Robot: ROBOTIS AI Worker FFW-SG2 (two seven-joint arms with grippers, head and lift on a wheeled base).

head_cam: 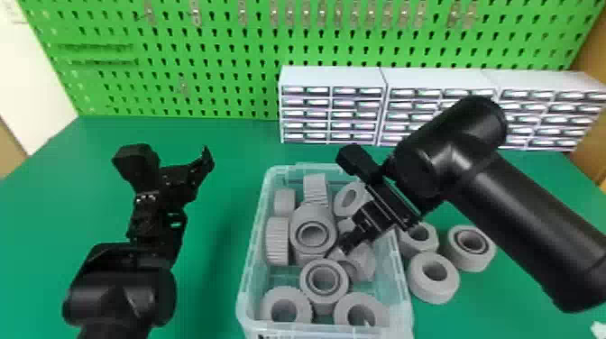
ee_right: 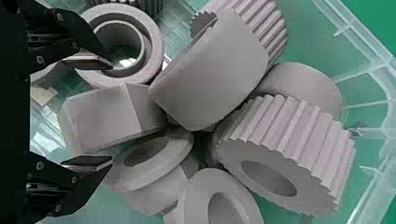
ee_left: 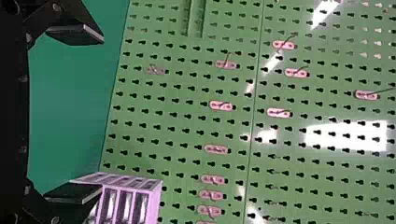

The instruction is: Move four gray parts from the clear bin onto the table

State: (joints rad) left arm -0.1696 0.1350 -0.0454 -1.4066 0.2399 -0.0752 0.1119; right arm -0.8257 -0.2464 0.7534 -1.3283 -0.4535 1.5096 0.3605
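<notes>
The clear bin (head_cam: 248,279) stands on the green table (head_cam: 212,293) and holds a mixed heap of gray parts, among them rings, toothed pieces and a faceted piece. Three gray parts already sit on the table, just beside the bin on the robot's right: a collar (head_cam: 406,246) close to the bin wall, a double-walled ring (head_cam: 473,264) farther out, and a thick ring (head_cam: 444,290) nearer the robot.

The right tool (head_cam: 346,200) is over the bin, reaching down among the parts. Its two fingers are spread, one to each side of a faceted part (ee_right: 105,116). They are not closed on it; whether either finger touches it cannot be determined. The tip of one finger overlaps a gray ring (ee_right: 156,58) in the right wrist view. A toothed part (ee_right: 289,140) leans in the heap farther from the fingers.

The left tool (head_cam: 169,158) is well apart from the bin, above the table on the robot's left. Its fingers are widely spread with nothing between them.

Behind the table stands a green pegboard (head_cam: 203,49) fitted with metal hooks. White drawer cabinets (head_cam: 333,77) stand in a row before it, beyond the bin.
</notes>
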